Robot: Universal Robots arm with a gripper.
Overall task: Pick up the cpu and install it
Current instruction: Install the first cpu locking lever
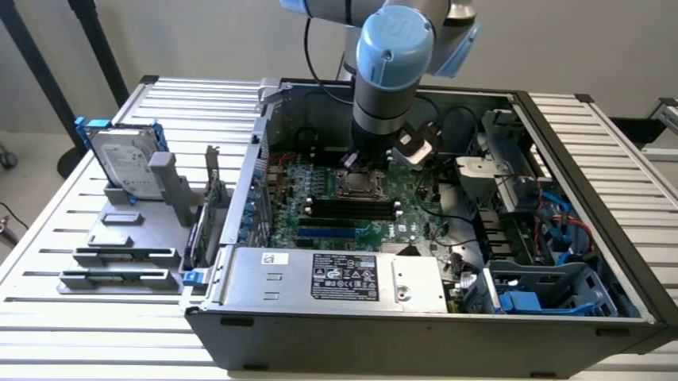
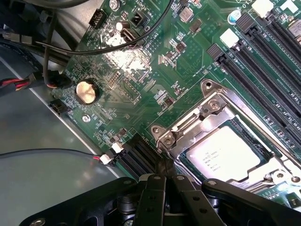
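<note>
Tool [image 2: 165, 181] closed, empty, beside cpu [image 2: 225, 159] seated in socket (wrist view).

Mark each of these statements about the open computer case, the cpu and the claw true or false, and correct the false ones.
1. The cpu lies in the motherboard socket. True.
2. The claw is wide open. False: its fingers are shut together.
3. The claw holds the cpu. False: the chip sits in the socket, beyond the shut fingertips.
4. A hard drive with a blue bracket stands on the grey rack outside the case, on the exterior view's left. True.
5. The memory slots beside the socket are filled with sticks. False: they are empty.
</note>
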